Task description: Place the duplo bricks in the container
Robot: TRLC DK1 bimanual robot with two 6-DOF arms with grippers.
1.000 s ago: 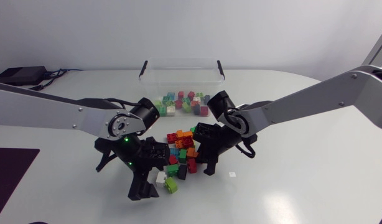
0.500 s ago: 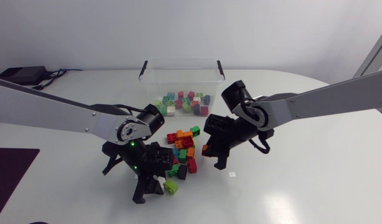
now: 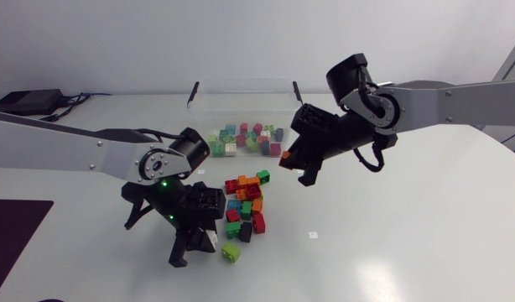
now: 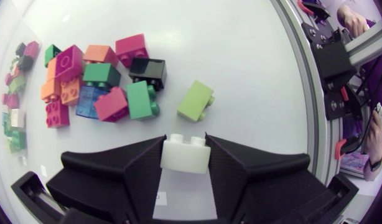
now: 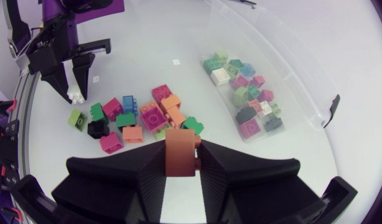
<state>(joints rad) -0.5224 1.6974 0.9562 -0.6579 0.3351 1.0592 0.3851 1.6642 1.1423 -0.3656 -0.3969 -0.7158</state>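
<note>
Container (image 3: 241,92) at rear w/ loose bricks (image 3: 245,138) inside, brick pile (image 3: 245,201) in front, lone brick (image 3: 231,251) before pile, L gripper (image 3: 199,245) w/ L-held brick (image 4: 186,154) left of it, R gripper (image 3: 295,168) w/ R-held brick (image 5: 180,155) right of container front.

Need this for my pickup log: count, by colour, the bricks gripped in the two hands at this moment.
white brick: 1, in the left hand
orange brick: 1, in the right hand
Total: 2
</note>
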